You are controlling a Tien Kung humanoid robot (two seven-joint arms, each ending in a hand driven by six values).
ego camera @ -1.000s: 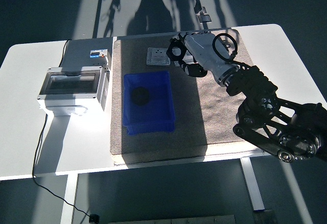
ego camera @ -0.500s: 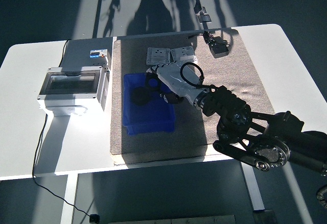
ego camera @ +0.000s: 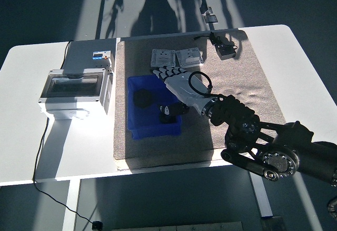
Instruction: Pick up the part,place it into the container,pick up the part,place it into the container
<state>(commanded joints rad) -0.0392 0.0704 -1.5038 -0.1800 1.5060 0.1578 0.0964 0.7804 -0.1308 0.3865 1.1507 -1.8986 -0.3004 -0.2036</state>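
The blue container (ego camera: pixel 138 131) sits on the tan mat, left of centre. Two dark parts lie in it: a round one (ego camera: pixel 142 98) at the back left and a black one (ego camera: pixel 167 111) at the front right. My right hand (ego camera: pixel 165 74) reaches in from the lower right and hovers over the container's back right corner. Its fingers (ego camera: pixel 158 73) are spread flat and hold nothing. Another black part (ego camera: pixel 225 49) with a cable lies at the mat's far edge. My left arm is out of view.
Two pale square plates (ego camera: pixel 163 57) (ego camera: pixel 188 57) lie on the mat behind the container. A grey enclosure with a clear lid (ego camera: pixel 75 91) stands left of the mat, with a small white breaker (ego camera: pixel 89 56) behind it. A small object (ego camera: pixel 209 16) lies beyond the table.
My right hand came from the mat's far right to the container with a black part. It then opened, and the part now lies in the container's front right.
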